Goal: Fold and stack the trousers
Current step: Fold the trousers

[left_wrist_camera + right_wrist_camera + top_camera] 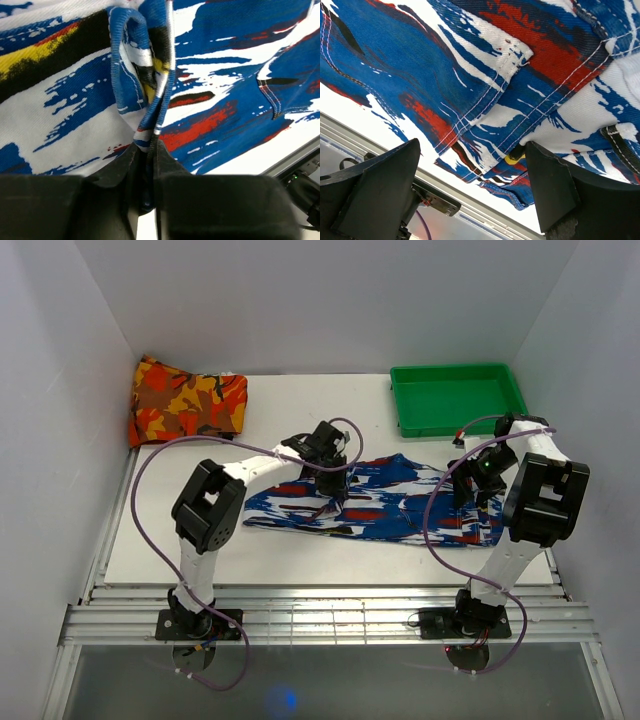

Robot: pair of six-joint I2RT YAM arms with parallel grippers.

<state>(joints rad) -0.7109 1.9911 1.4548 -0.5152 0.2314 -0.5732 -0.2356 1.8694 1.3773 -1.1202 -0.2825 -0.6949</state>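
Note:
The trousers [380, 502] lie stretched left to right across the middle of the white table, blue, white and black with red patches. My left gripper [330, 480] is at the middle of their width, a little left of centre. In the left wrist view it [149, 150] is shut on a raised fold of the trousers [225, 60], and a loop of fabric stands up from the jaws. My right gripper [478, 495] hovers over the right end. In the right wrist view it [470, 185] is open above the seamed edge of the trousers [470, 65], its right finger [555, 190] against the cloth.
A folded orange, red and yellow cloth [187, 400] sits at the back left corner. A green tray [455, 398] stands at the back right. The metal rail of the table's front edge [485, 210] runs in front of the trousers. White walls close in three sides.

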